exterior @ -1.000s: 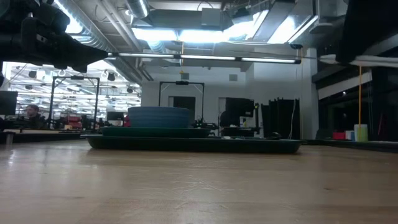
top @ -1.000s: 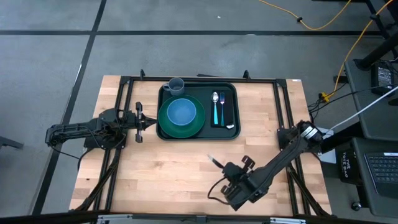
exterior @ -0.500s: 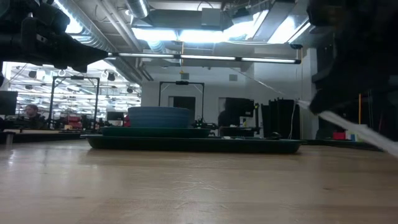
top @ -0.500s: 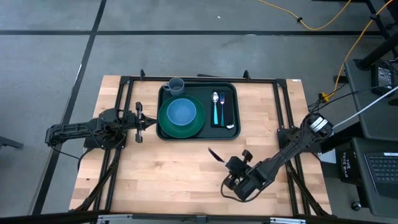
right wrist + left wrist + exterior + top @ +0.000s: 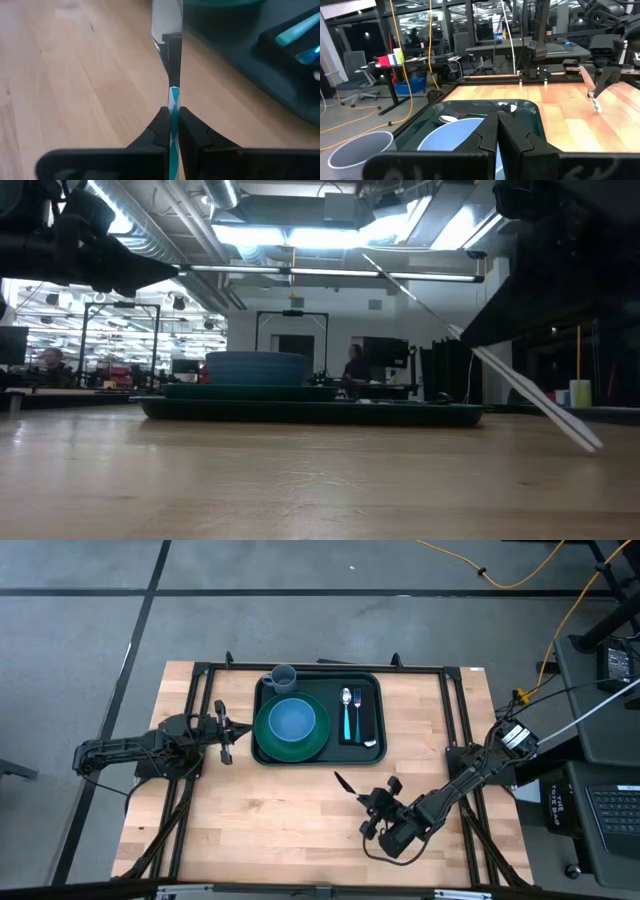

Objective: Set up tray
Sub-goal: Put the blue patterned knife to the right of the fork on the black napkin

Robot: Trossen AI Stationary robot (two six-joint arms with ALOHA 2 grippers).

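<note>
One tray [image 5: 371, 752] holds two utensils [image 5: 351, 713]; right gripper [image 5: 368, 798] grips one knife [image 5: 344, 784].

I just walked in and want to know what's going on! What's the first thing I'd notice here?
Probably the dark tray at the table's far middle, holding a green plate with a blue bowl, a grey cup and cutlery on a black napkin. Nearer, the right gripper holds a knife in shut jaws, blade pointing toward the tray.

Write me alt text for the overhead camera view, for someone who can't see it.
Seen from above, the right gripper holds a knife over the wooden table, just short of a dark tray carrying a green plate, blue bowl, cup, spoon and fork. The left gripper waits, shut, beside the tray.
</note>
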